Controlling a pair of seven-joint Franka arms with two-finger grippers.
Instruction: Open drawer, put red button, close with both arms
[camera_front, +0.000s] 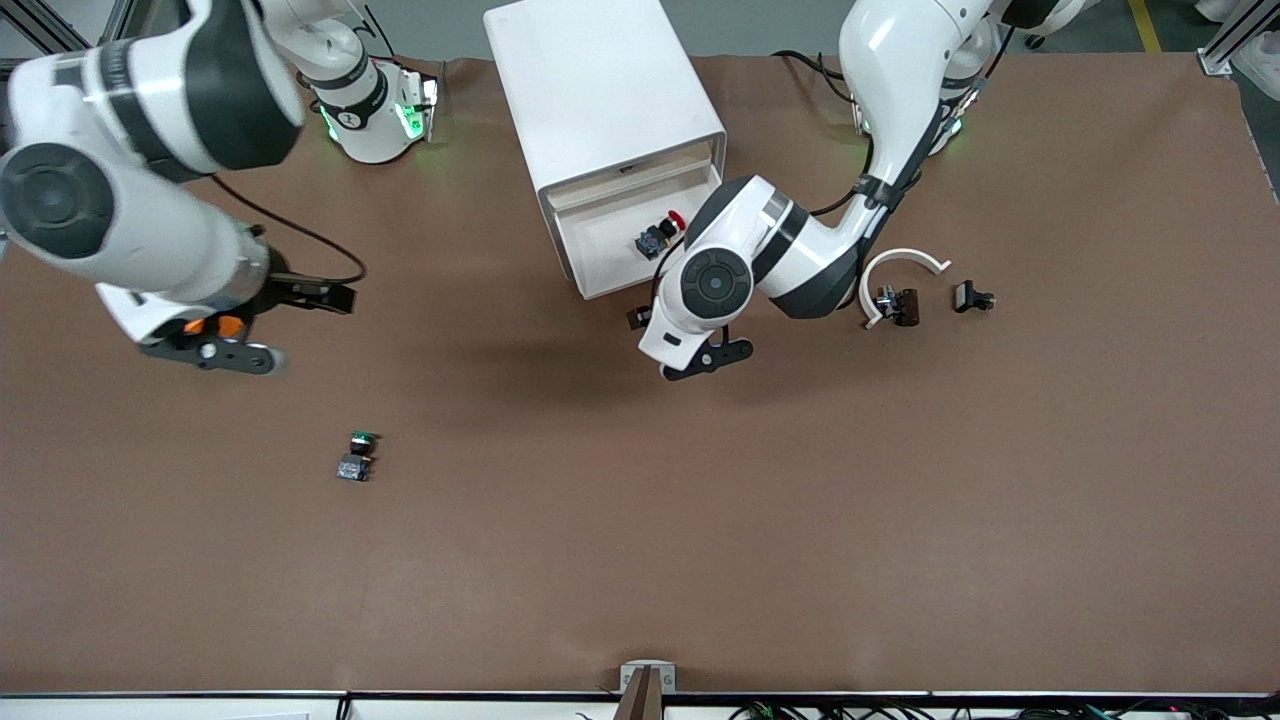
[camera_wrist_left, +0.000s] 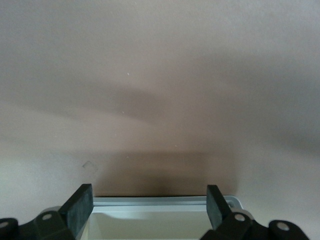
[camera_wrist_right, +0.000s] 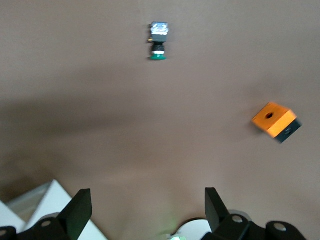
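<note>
Red button (camera_front: 660, 236) lies in the open drawer (camera_front: 612, 262) by the worktop's robot-side edge, left gripper (camera_wrist_left: 150, 209) released and empty over the drawer's front lip, right gripper (camera_wrist_right: 145, 210) released over bare worktop; risk: an uneven two-arm push jams the drawer.

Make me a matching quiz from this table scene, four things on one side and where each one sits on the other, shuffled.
Things:
1. red-capped pushbutton
2. green-capped pushbutton
3. orange cube with a hole
4. curved white plastic arc

Places:
A. on the table under the right arm
B. toward the left arm's end of the table
C. in the open top drawer
D. nearest the front camera

Pairs: 1-C, 2-D, 3-A, 4-B
</note>
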